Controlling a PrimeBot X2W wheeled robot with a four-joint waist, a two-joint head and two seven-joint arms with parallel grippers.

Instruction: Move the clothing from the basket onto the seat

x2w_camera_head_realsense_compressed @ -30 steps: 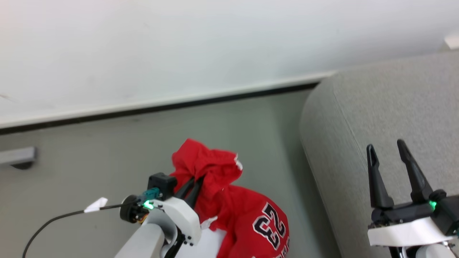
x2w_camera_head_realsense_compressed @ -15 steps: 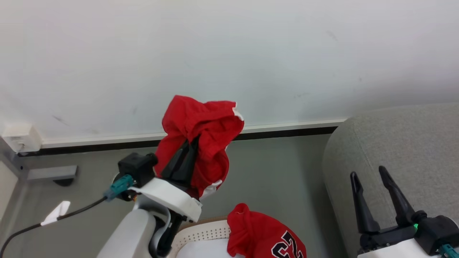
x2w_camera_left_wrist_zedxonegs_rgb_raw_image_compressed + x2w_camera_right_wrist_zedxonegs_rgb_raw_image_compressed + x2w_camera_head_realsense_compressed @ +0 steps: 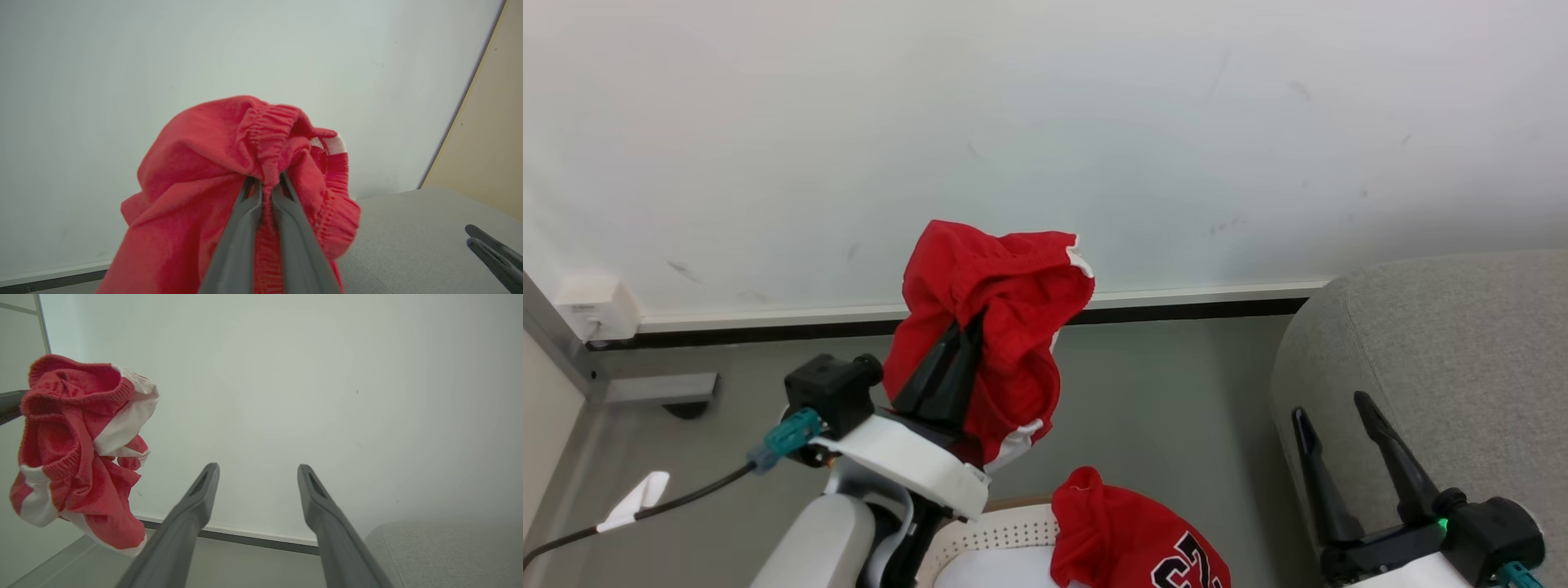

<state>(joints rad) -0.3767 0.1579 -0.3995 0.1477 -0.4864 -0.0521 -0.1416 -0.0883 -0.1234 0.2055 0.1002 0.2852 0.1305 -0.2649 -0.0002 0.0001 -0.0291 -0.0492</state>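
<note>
Two tools: left tool (image 3: 968, 325) clamped tight on a red garment (image 3: 1001, 278), right tool (image 3: 1330, 406) spread wide, empty.

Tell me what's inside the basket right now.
A red jersey with a black-and-white number lies bunched over the basket's right side, beside bare pale lining. The left forearm covers the basket's left part, and the frame edge cuts off the rest.
</note>
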